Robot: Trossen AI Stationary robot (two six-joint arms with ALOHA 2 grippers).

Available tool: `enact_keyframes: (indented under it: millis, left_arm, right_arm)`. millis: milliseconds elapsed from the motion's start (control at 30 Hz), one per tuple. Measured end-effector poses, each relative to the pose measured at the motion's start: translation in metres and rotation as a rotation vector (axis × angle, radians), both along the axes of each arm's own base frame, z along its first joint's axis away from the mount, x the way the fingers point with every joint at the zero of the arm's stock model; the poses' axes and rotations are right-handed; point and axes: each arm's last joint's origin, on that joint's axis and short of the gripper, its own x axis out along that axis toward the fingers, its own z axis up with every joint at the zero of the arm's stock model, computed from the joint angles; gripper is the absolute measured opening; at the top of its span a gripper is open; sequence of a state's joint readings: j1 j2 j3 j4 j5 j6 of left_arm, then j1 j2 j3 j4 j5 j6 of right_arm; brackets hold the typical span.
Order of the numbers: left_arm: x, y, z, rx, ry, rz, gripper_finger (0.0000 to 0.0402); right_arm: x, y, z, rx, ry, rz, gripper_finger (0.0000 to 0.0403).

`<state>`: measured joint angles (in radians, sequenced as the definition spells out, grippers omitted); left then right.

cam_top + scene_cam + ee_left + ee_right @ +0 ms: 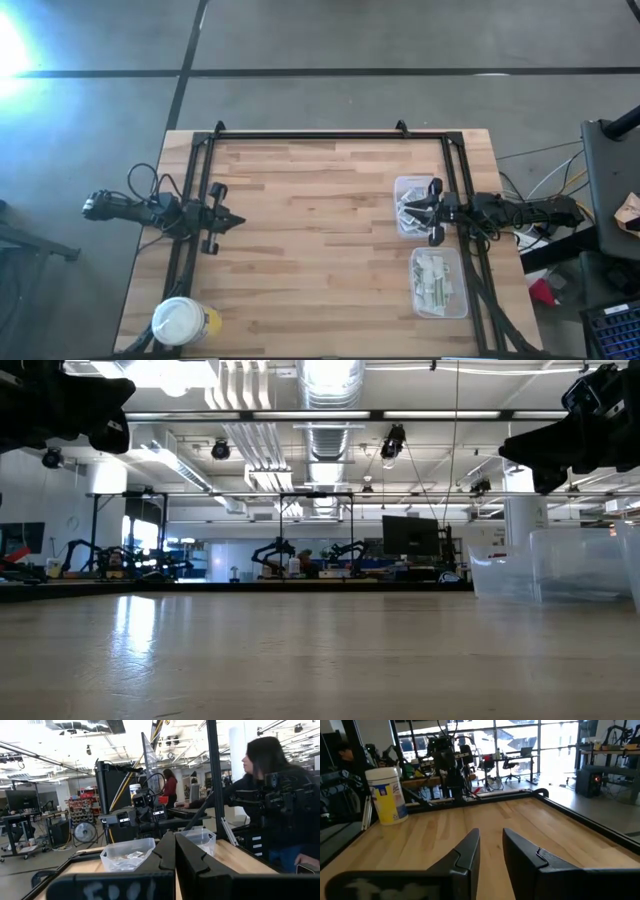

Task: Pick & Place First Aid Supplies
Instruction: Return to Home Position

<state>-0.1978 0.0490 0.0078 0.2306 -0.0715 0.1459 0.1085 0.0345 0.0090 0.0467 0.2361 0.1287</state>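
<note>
Left gripper [174, 837] sits over the left side of the light wooden table [320, 250], fingers pressed together, empty. Right gripper [491, 834] hangs over the upper clear plastic tub [400, 186], fingers narrowly parted, empty. Square white packets [408, 214] lie in that tub; pale green-and-white strips [432, 278] lie in the lower clear tub [460, 300].

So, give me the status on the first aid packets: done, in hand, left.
Done: white packets lie in one clear tub, green-and-white strips in the tub beside it; no loose packet shows on the table. In hand: nothing; the left gripper is shut and empty, the right gripper, above the white packets' tub, is slightly open and empty. Left: probably only parking the arms.
</note>
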Motion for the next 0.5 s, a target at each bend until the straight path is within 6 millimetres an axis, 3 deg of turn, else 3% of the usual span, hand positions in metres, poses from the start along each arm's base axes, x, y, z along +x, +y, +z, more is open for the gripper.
enact_keyframes:
  millis: [500]
  left_arm:
    - [0.0001, 0.0, -0.0003, 0.0, 0.001, 0.0, 0.0]
  right_arm:
    - [0.0, 0.0, 0.0, 0.0, 0.0, 0.0, 0.0063]
